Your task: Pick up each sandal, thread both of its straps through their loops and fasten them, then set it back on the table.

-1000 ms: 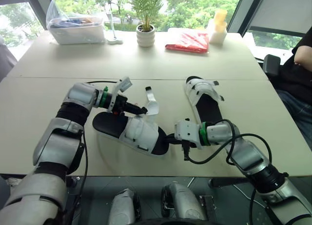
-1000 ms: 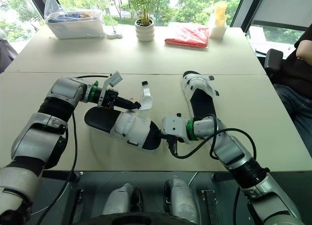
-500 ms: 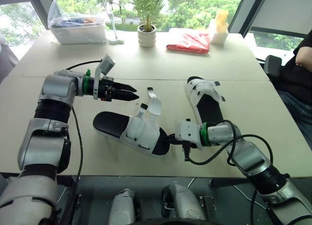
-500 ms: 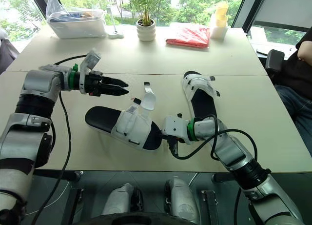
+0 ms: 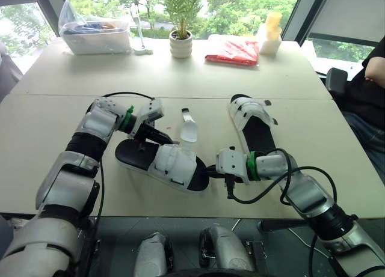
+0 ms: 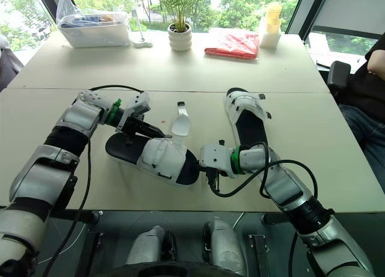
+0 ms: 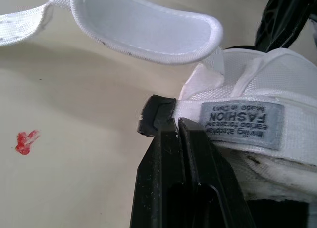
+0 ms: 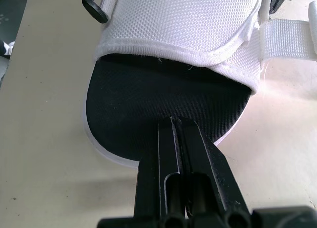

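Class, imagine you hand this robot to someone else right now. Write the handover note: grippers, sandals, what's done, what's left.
Left gripper: shut, tips at the black end tab of a folded-over strap on the near black-soled sandal with white mesh upper.
Right gripper: shut, tips on that sandal's black insole at one end.
Near sandal rests on the beige table; one white strap stands loose, unthreaded.
Second matching sandal lies further right; whether it is fastened cannot be told.
Done: one strap of the near sandal folded back and pressed down. Left: thread and fasten the loose strap, then check the second sandal.

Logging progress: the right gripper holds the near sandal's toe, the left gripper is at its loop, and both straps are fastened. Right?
No: one strap stands loose above the near sandal, per the left eye view. The left gripper is at the other strap's black end tab, not a loop; the rest is right.
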Action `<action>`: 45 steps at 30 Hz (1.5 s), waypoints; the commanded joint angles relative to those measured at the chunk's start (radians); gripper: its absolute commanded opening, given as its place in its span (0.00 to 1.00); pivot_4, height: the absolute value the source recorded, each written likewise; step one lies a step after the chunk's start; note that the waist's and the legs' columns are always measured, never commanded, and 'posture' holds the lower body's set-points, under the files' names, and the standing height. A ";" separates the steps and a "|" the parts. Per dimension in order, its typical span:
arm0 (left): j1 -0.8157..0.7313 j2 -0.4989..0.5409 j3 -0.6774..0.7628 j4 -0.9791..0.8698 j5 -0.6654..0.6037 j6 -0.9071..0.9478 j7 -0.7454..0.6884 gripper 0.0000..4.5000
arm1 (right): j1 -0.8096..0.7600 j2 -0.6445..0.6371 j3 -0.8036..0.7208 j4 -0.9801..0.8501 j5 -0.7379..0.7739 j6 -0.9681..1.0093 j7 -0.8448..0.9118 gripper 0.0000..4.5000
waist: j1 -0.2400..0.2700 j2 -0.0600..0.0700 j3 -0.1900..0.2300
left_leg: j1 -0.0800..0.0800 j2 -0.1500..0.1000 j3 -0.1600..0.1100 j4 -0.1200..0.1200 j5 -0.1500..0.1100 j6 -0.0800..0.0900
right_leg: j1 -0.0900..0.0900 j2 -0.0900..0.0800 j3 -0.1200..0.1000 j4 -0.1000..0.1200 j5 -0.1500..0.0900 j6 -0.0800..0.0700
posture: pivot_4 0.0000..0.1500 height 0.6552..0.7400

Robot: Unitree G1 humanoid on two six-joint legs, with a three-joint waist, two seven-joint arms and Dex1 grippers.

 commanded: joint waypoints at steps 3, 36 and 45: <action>-0.037 -0.039 -0.007 0.129 0.073 -0.051 0.076 0.01 | 0.037 -0.009 0.045 0.041 -0.032 0.044 0.008 0.00 | -0.003 0.000 0.000 | 0.000 0.000 0.000 0.000 0.000 0.000 | 0.000 0.000 0.000 0.000 0.000 0.000 | 1.00 0.81; -0.372 -0.276 0.577 0.545 -0.183 0.566 0.694 0.97 | 0.041 -0.014 0.049 0.042 -0.074 -0.101 0.023 0.00 | -0.005 -0.002 0.001 | -0.001 0.000 -0.001 0.000 0.000 0.000 | 0.000 0.000 -0.001 0.000 0.000 0.001 | 1.00 0.81; -0.379 -0.311 0.683 0.548 -0.241 0.553 0.789 0.12 | 0.048 -0.018 0.043 0.035 -0.076 -0.090 0.019 0.00 | -0.005 -0.002 0.001 | 0.000 0.000 0.000 0.000 0.000 0.000 | 0.000 0.000 -0.001 0.001 0.000 0.001 | 1.00 0.81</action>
